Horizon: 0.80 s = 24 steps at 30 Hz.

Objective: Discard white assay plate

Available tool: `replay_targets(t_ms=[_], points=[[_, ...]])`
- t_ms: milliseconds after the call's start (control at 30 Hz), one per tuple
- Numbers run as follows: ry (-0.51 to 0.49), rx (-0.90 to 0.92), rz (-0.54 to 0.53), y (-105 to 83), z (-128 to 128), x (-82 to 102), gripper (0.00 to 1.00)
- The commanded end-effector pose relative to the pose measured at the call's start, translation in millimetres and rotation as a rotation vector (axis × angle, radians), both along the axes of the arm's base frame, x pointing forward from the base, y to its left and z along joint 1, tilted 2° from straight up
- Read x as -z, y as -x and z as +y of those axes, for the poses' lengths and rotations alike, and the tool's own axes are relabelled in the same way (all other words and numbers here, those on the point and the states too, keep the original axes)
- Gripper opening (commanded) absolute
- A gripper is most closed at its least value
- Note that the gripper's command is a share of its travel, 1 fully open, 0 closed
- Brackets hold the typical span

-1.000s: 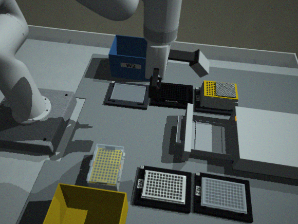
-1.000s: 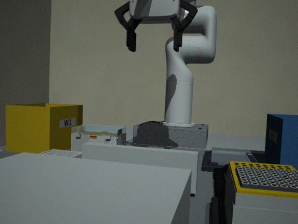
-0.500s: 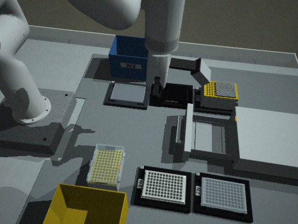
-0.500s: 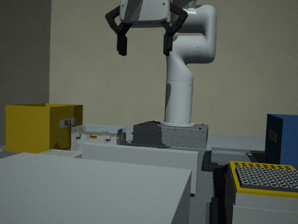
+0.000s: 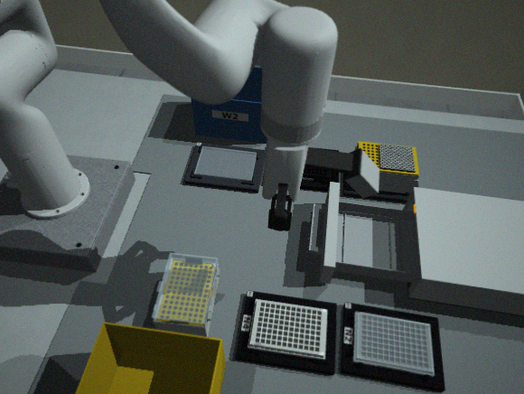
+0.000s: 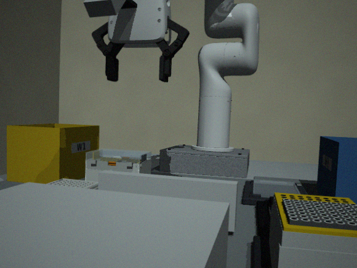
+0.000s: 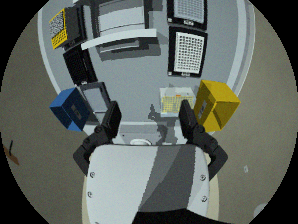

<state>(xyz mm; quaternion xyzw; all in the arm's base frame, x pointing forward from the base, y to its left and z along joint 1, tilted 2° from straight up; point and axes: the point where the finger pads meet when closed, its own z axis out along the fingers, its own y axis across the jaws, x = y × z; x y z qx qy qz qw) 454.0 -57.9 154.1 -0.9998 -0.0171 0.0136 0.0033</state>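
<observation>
The white plate (image 5: 288, 328) lies flat in its black nest N4 (image 5: 240, 348). It is a white block with rows and rows of small square holes, and a pale rim goes all round it. Its long side runs left to right in the top view. Nothing touches it.

My gripper (image 6: 138, 74) hangs high over the bench, well apart from the plate. Its two black fingers (image 6: 111, 69) stand wide apart and hold nothing. In the top view the gripper (image 5: 280, 212) is up the picture from the plate, so the plate lies toward the near edge of the bench from my tool. I think I must go out that way and then down. I think I should grab across the short way, since the plate is long the other way.

Right of the plate sits a clear plate (image 5: 394, 342) in its own black nest. I must not take that one. Left of the plate, and a bit farther back, is the tip box (image 5: 187, 289) with its clear lid and yellow inside. Left of the plate and nearer the front edge stands the yellow bin W1 (image 5: 212, 361), open on top. It is near the plate, so the carry looks short.

Behind the plate is the cooler (image 5: 470, 239) with its drawer (image 5: 332, 226) pulled out. Far behind the plate stands the blue bin W2 (image 5: 230, 124).
</observation>
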Motion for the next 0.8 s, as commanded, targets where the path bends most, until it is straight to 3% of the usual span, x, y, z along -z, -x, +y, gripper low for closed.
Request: replay_targets(t_ms=[0, 767], points=[[0.0, 0.0, -0.005, -7.3, -16.0, 6.8, 1.0], [0.001, 0.0, -0.005, -34.2, -96.8, 49.2, 1.0]])
